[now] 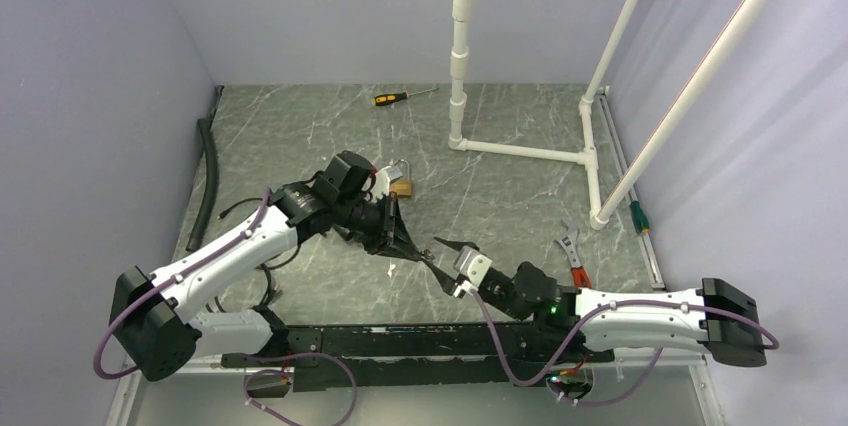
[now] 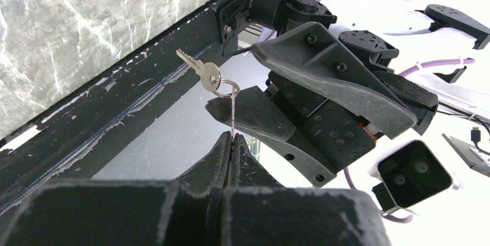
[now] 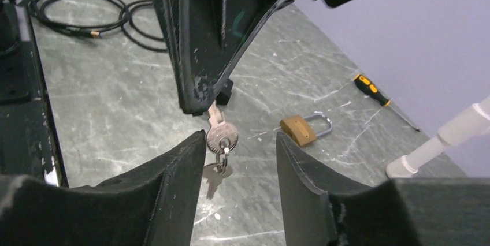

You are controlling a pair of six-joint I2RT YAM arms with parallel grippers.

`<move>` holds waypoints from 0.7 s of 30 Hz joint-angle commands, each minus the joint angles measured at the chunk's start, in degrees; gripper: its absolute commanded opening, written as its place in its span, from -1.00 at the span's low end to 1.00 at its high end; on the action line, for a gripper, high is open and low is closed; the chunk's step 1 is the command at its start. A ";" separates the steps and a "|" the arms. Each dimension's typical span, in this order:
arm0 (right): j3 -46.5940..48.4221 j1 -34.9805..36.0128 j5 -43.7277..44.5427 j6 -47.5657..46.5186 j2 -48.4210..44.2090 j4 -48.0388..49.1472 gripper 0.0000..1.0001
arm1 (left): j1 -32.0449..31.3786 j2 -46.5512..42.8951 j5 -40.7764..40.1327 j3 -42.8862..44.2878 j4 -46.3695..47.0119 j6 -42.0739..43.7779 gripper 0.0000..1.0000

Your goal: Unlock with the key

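Note:
My left gripper (image 2: 233,137) is shut on a silver key (image 3: 222,135), pinching it by the blade so that the round head points down. A ring and a second key (image 3: 216,175) dangle below it. In the left wrist view the held key (image 2: 232,113) shows edge-on, with the second key (image 2: 199,69) beyond it. My right gripper (image 3: 240,148) is open; its fingers stand on either side of the key's head, the left finger almost touching it. The brass padlock (image 1: 400,185) lies flat on the table behind both grippers, its shackle shut (image 3: 300,129).
A yellow-and-black screwdriver (image 1: 395,98) lies at the back. A white pipe frame (image 1: 520,151) stands at the back right. An adjustable wrench with red grips (image 1: 573,251) lies to the right, and a black hose (image 1: 212,176) runs along the left edge. Cables (image 3: 75,18) lie near the arm bases.

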 commanded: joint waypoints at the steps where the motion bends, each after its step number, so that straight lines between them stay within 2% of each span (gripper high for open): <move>1: -0.68 1.41 3.64 -4.03 -0.16 9.96 -0.03 | -0.14 -1.81 2.76 -1.22 2.96 -2.89 -1.00; 9: 0.24 3.75 3.53 -4.42 0.45 7.39 -0.10 | -0.14 -1.38 3.11 -1.41 4.15 -3.21 -1.00; 21: -0.35 4.54 6.67 -3.17 -0.19 6.53 -0.35 | -0.15 -1.97 3.30 -1.76 4.71 -3.40 -1.00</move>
